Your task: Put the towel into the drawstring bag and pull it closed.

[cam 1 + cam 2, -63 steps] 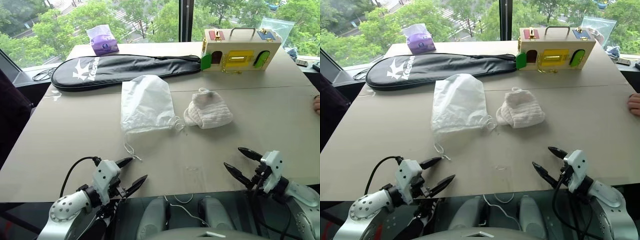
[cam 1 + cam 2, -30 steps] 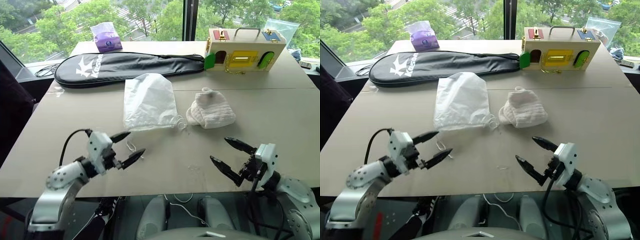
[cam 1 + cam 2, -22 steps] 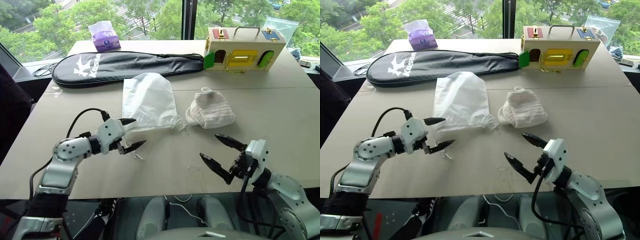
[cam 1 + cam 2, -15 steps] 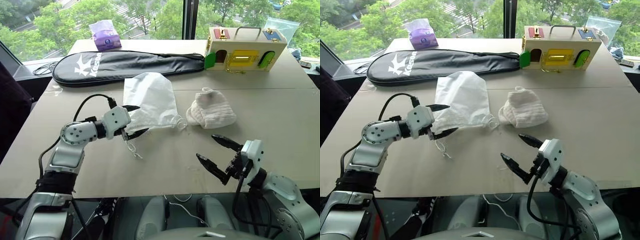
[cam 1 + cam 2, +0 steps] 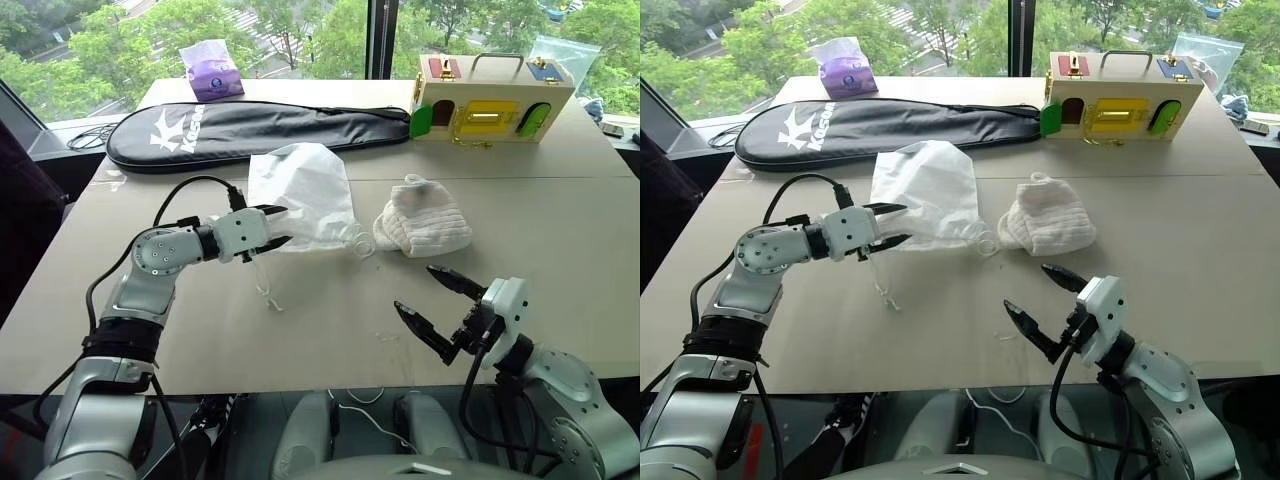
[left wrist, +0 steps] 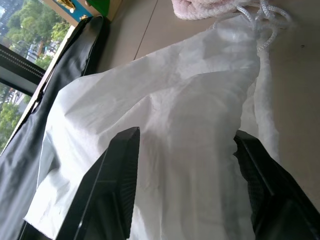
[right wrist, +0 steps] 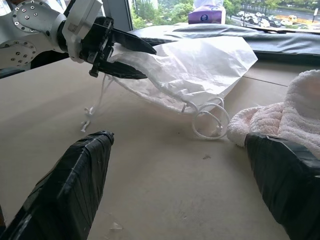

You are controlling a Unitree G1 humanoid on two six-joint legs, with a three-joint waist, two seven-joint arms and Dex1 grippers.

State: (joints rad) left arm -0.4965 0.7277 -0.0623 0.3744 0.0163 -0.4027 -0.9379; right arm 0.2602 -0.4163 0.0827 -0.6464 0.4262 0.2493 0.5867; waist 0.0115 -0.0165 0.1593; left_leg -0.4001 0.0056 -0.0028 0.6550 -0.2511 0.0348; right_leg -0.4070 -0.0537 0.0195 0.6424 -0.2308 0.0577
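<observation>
Drawstring bag (image 5: 298, 190) edge sits between left tool (image 5: 274, 226) fingers.

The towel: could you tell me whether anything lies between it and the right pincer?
Nothing visible does. Bare table separates the open right pincer from the towel; the drawstring bag lies off to the side.

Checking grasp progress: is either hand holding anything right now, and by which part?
The left hand has its fingers around the near edge of the bag, by the mouth; whether they have clamped cannot be told. The right hand is open and holds nothing.
</observation>
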